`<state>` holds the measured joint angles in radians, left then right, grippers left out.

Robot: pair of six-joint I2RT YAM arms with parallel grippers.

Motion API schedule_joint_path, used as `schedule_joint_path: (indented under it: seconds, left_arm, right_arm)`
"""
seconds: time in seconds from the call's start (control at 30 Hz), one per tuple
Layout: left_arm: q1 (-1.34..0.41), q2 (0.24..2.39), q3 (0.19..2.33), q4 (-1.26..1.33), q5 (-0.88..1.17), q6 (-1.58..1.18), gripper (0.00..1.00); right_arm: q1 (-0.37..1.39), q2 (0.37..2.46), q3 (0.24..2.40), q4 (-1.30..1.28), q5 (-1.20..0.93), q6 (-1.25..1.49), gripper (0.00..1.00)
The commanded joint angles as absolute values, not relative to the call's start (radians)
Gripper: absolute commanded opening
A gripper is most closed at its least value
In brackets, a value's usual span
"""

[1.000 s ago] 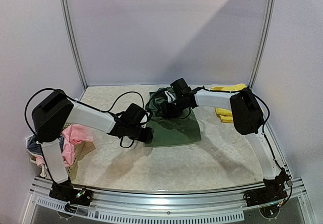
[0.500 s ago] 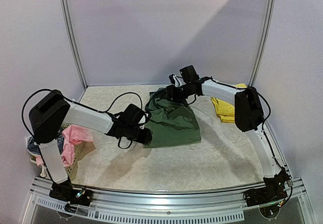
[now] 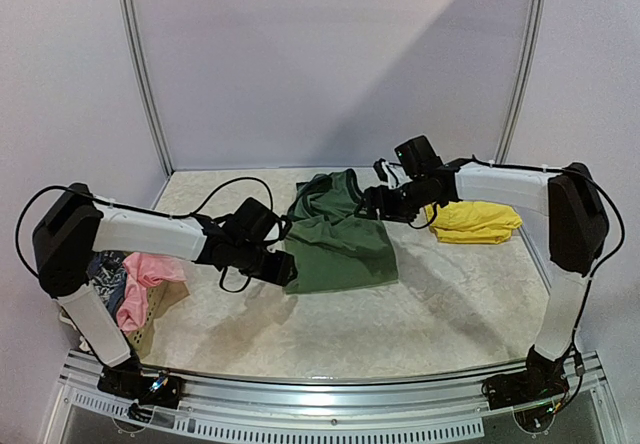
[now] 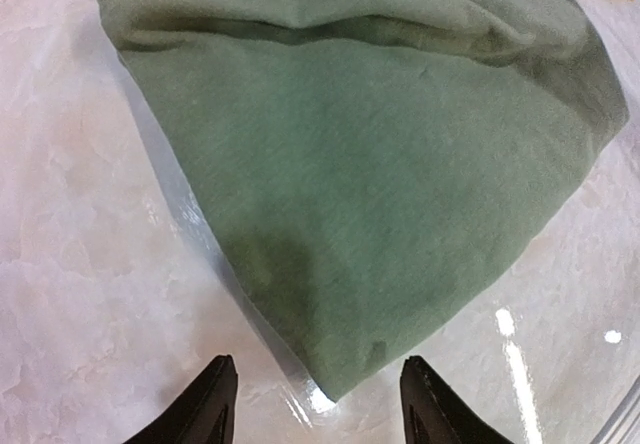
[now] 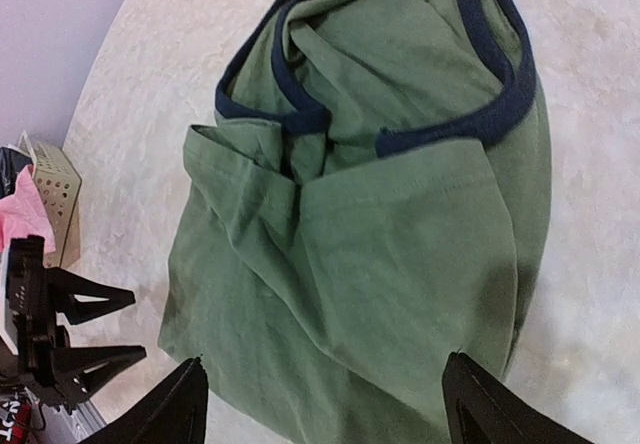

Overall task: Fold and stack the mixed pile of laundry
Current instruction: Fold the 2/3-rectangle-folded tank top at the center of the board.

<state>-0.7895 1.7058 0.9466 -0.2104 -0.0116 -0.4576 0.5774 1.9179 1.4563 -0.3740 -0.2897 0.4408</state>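
Olive-green top: lies flat, folded, at the middle of the table; its navy-trimmed openings bunch up at its 12 o'clock end.
Left gripper: at the top's 7 o'clock corner, jaws apart and gripping nothing; in the wrist view the cloth's corner lies between the fingers, clear of both.
Right gripper: above the top's 1 o'clock edge, jaws spread wide, clasping nothing.
Yellow shorts: folded, at 3 o'clock of the top, well apart from it.
Basket: at the table's 8 o'clock edge, with a pink piece draped over its rim and a blue-grey piece beside it.
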Motion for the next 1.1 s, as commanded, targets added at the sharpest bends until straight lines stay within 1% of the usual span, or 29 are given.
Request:
schedule_joint_path:
  seconds: [0.0, 0.23, 0.37, 0.53, 0.6, 0.63, 0.7, 0.83, 0.93, 1.07]
  left_arm:
    - [-0.809, 1.701, 0.919, -0.272, 0.032, -0.485, 0.56]
    - [-0.826, 1.728, 0.908, -0.254, 0.058, -0.502, 0.52]
    - [-0.830, 1.744, 0.903, -0.243, 0.056, -0.508, 0.51]
    - [-0.834, 1.761, 0.902, -0.232, 0.060, -0.514, 0.49]
    - [-0.834, 1.763, 0.903, -0.232, 0.060, -0.515, 0.47]
    - [-0.834, 1.763, 0.903, -0.233, 0.059, -0.515, 0.46]
    - [-0.836, 1.763, 0.902, -0.235, 0.058, -0.518, 0.45]
    - [-0.837, 1.761, 0.896, -0.228, 0.057, -0.524, 0.44]
    - [-0.840, 1.766, 0.896, -0.218, 0.058, -0.526, 0.43]
    - [-0.841, 1.775, 0.897, -0.213, 0.047, -0.527, 0.42]
  right_arm:
    - [0.579, 1.837, 1.281, -0.397, -0.244, 0.455, 0.80]
    - [0.580, 1.778, 1.077, -0.319, -0.323, 0.498, 0.70]
    - [0.580, 1.788, 1.035, -0.293, -0.336, 0.511, 0.67]
    - [0.579, 1.806, 1.013, -0.286, -0.320, 0.511, 0.64]
    - [0.579, 1.820, 1.015, -0.286, -0.325, 0.511, 0.58]
    - [0.579, 1.828, 1.015, -0.286, -0.330, 0.511, 0.53]
    - [0.579, 1.834, 1.008, -0.292, -0.336, 0.513, 0.46]
    - [0.580, 1.810, 0.975, -0.299, -0.342, 0.513, 0.44]
    - [0.578, 1.794, 0.957, -0.291, -0.356, 0.511, 0.40]
    - [0.580, 1.809, 0.946, -0.271, -0.362, 0.513, 0.38]
